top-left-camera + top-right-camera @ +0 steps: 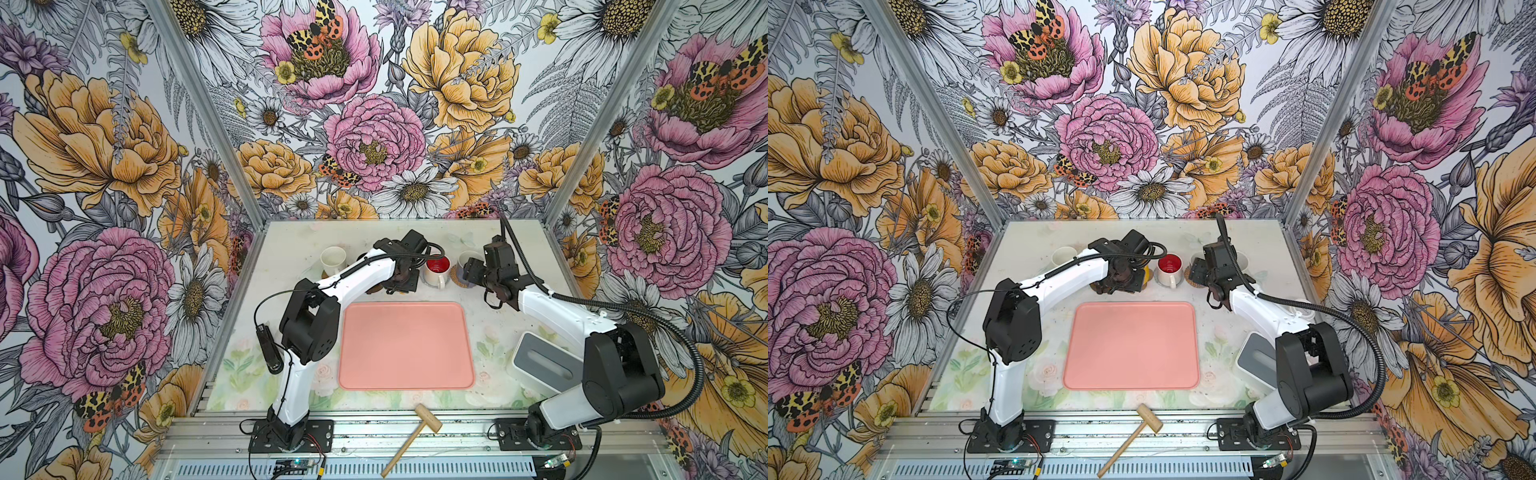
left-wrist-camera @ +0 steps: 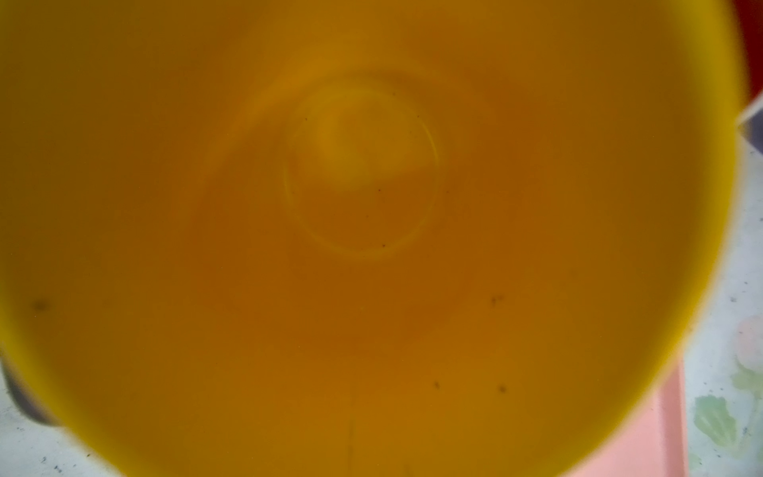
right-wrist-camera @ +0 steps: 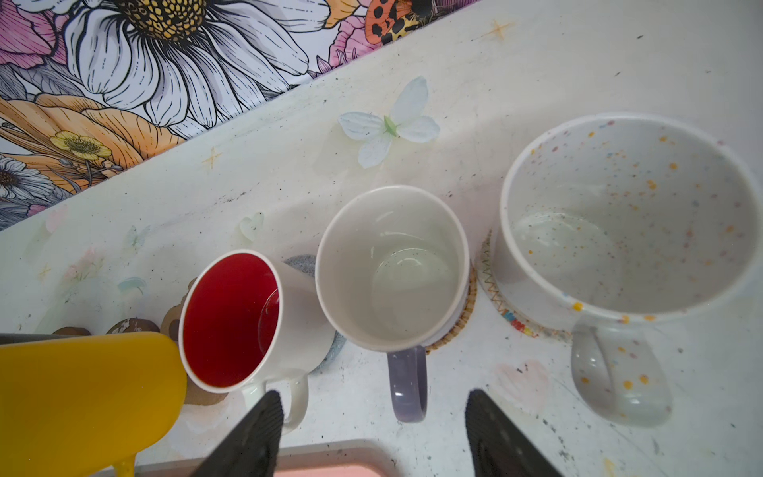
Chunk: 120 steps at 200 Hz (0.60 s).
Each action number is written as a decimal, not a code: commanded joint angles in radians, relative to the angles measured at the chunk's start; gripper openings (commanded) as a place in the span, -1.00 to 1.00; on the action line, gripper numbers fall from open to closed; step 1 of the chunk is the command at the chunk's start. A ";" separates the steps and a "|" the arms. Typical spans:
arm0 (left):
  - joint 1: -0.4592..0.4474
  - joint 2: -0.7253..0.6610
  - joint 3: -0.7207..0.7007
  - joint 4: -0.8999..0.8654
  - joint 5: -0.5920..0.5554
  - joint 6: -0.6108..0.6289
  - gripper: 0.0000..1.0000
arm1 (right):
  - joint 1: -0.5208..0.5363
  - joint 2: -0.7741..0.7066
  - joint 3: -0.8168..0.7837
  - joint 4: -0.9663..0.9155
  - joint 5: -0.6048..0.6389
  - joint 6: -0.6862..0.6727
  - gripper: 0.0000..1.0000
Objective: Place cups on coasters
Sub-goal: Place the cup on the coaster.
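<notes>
In both top views the left end effector (image 1: 400, 277) is hanging low over the back of the counter (image 1: 291, 241). In a top view a sliver of the yellow mug (image 1: 1145, 276) is showing beside it. The red-lined mug (image 1: 437, 266) is standing just to its right, a white mug (image 1: 333, 257) to its left, and the pink tray (image 1: 405, 345) is lying in front. The right end effector (image 1: 468, 270) is pointing at the back row.

The left wrist view is looking straight into the yellow mug (image 2: 363, 173). The jaws are not showing, so I cannot tell whether they are gripping it.

In the right wrist view the right end effector's fingers (image 3: 256, 433) are standing apart, holding nothing. Just beyond them the lavender mug (image 3: 392, 268) is sitting on a tan woven coaster (image 3: 470, 297). To its left the red-lined mug is sitting on a grey-blue coaster (image 3: 298, 262), and to its right the speckled mug (image 3: 619, 214) is sitting on a pale coaster (image 3: 493, 289). Farther left, the yellow mug is showing by the paw-shaped coaster (image 3: 204, 397).
</notes>
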State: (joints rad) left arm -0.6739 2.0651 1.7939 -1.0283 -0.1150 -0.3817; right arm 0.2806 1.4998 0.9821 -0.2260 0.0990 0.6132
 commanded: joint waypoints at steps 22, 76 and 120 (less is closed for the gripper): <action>0.033 0.022 0.062 0.040 -0.017 0.018 -1.00 | -0.012 -0.029 -0.019 0.040 -0.021 0.006 0.44; 0.048 0.060 0.095 0.040 -0.015 0.021 -1.00 | -0.017 -0.023 -0.023 0.063 -0.049 0.010 0.45; 0.063 0.067 0.100 0.039 -0.013 0.026 -1.00 | -0.024 -0.013 -0.023 0.071 -0.063 0.011 0.45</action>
State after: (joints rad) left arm -0.6300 2.1376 1.8534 -1.0286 -0.1146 -0.3805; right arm 0.2665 1.4986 0.9695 -0.1883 0.0509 0.6136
